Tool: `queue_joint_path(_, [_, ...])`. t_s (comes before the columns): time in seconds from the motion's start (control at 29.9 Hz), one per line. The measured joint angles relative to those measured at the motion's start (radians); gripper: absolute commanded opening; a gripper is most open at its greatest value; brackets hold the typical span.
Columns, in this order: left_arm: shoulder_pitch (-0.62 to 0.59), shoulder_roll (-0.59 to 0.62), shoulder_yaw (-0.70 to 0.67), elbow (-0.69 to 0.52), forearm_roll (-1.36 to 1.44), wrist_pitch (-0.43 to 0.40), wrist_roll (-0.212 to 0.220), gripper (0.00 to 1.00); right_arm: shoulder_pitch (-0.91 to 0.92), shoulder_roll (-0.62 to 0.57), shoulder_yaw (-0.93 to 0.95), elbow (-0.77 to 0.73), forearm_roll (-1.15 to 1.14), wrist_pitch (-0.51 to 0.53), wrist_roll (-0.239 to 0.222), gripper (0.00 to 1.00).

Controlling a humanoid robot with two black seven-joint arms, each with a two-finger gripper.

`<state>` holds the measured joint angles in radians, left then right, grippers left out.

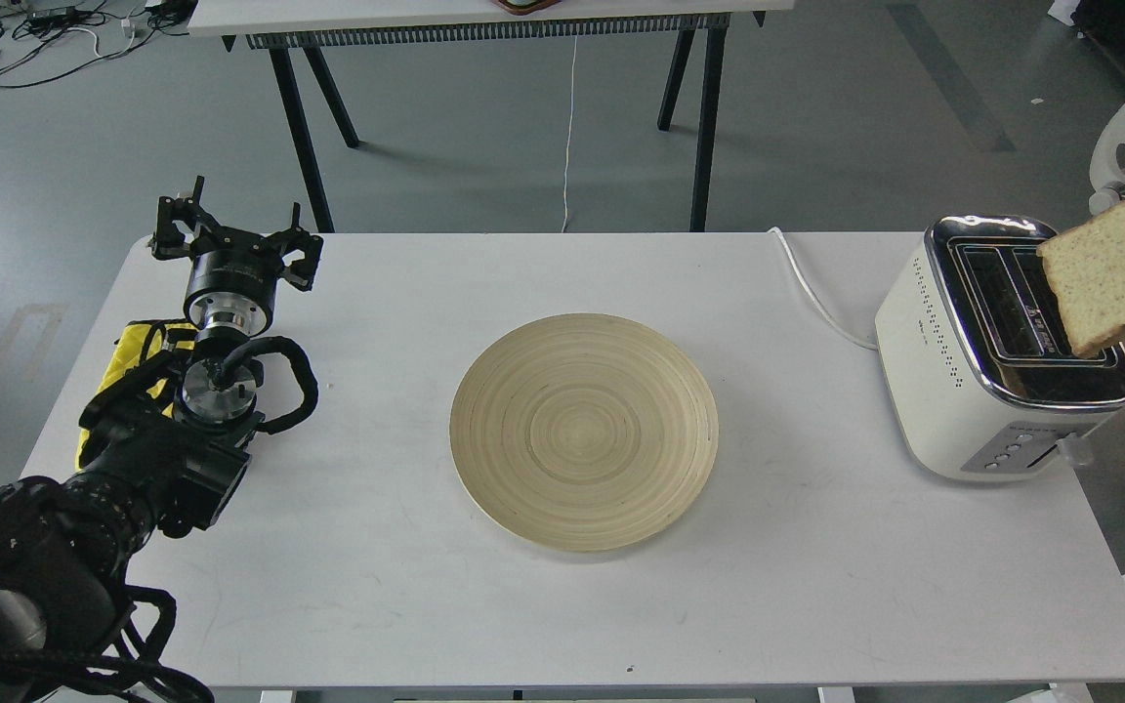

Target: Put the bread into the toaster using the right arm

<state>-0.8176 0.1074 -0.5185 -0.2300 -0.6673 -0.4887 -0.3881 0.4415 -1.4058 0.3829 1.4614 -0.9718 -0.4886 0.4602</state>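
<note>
Nearest to me is my left arm, coming in low from the left corner, its left gripper [235, 234] held over the far left of the white table [816, 586] with fingers spread apart and nothing between them. It has no part in this.

The bread [1124, 264] hangs in the air at the right edge of the view, tilted, its lower corner over the chrome top of the toaster [973, 391] and apparently just above a slot, though I cannot tell if it touches the metal. My right gripper is out of view, so I cannot say how its fingers sit; the slice being aloft suggests they are clamped on its hidden end.

I judge this the insertion step: carried, not yet dropped in. Next the slice must come upright, line up edge-on with one black slot, and go straight down before I let go.

Further out, the wooden plate [584, 430] lies bare mid-table, and a white cord [816, 293] trails off behind the toaster.
</note>
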Motion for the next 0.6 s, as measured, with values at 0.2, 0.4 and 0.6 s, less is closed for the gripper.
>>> queue_joint_path(0.2, [0.0, 0.0, 0.0, 0.0, 0.0, 0.0, 0.0, 1.0, 0.004, 0.002, -0.005, -0.005, -0.01, 0.0, -0.001, 0.0])
queue_joint_path(0.4, [0.0, 0.0, 0.0, 0.0, 0.0, 0.0, 0.0, 1.0, 0.013, 0.039, -0.005, -0.074, -0.013, 0.0, -0.006, 0.0])
queue_joint_path(0.6, [0.0, 0.0, 0.0, 0.0, 0.0, 0.0, 0.0, 1.0, 0.051, 0.138, -0.005, -0.14, -0.021, 0.0, -0.009, 0.0])
